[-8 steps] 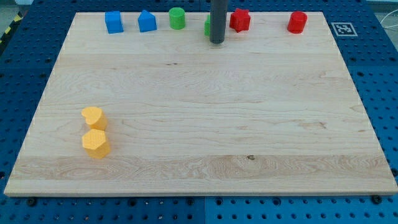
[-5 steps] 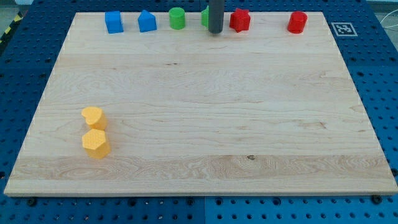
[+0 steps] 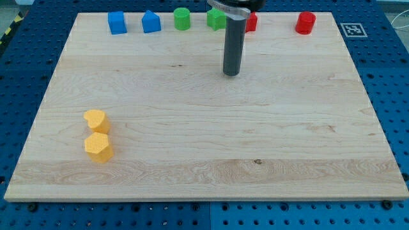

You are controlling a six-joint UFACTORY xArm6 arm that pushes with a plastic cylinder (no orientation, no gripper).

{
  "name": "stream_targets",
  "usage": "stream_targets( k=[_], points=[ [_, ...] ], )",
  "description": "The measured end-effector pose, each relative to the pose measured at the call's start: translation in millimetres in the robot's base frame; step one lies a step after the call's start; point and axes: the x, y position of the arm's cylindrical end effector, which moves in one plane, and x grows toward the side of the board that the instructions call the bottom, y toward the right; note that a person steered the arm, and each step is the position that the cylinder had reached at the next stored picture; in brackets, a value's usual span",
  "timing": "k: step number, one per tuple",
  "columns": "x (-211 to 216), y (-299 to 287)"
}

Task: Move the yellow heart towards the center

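The yellow heart (image 3: 96, 120) lies near the board's left side, below mid-height. A yellow hexagon block (image 3: 98, 147) sits just below it, touching or nearly touching. My tip (image 3: 231, 74) stands on the board a little above its centre, far to the right of and above the yellow heart, touching no block.
Along the top edge of the wooden board (image 3: 204, 185) stand a blue cube (image 3: 117, 22), a blue house-shaped block (image 3: 151, 22), a green cylinder (image 3: 182, 18), a green block (image 3: 215, 18) and a red block (image 3: 250, 22) partly hidden behind the rod, and a red cylinder (image 3: 305, 22).
My tip has moved down the view from the top edge, by the green and red blocks, to a spot nearer the board's centre. Only the green block has moved, slightly up the view.
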Motion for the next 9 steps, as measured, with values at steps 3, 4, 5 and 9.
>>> stream_targets(
  k=[3, 4, 5, 9],
  points=[
    [2, -123],
    [8, -159],
    [26, -195],
    [114, -286]
  ],
)
